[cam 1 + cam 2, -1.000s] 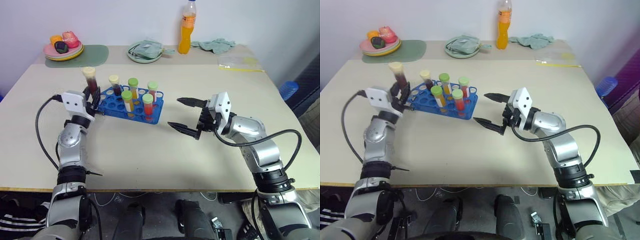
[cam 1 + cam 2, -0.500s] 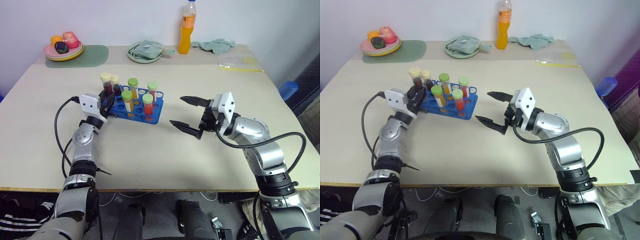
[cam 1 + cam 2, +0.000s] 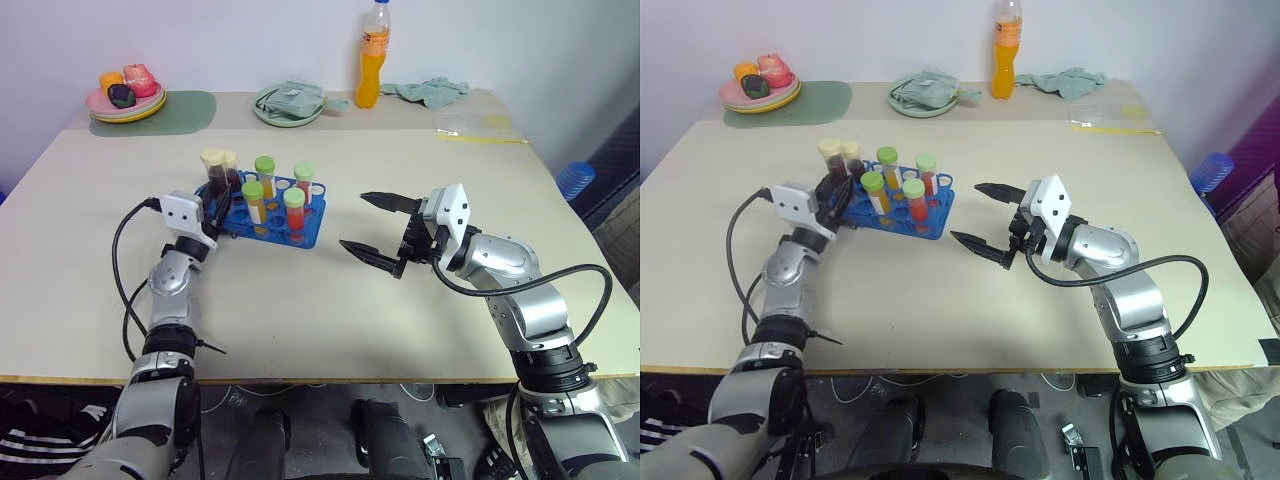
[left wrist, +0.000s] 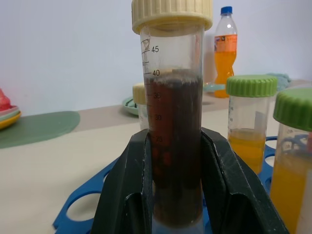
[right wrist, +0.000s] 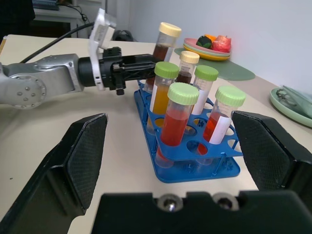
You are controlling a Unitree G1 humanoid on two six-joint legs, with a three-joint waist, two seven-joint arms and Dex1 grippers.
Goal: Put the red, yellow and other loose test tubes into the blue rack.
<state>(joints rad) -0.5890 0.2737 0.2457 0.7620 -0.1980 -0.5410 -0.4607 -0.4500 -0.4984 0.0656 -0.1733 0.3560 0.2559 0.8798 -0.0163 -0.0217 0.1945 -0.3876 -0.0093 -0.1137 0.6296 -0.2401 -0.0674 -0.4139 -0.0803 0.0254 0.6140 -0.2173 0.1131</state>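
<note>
Nearest, the right gripper [image 3: 372, 228] hangs above the worktop [image 3: 330, 320] at about 3 o'clock from the blue rack [image 3: 262, 213], its jaws wide apart and holding nothing. At the rack's 9 o'clock end the left gripper [image 4: 176, 195] has its jaws clamped on a cream-capped tube of dark brown liquid [image 4: 173, 122], upright, its foot seemingly at a hole. If the jaws let go before it is seated, it could tip against the green-capped tubes [image 3: 275, 195] or fall out. No loose tubes lie farther away.
</note>
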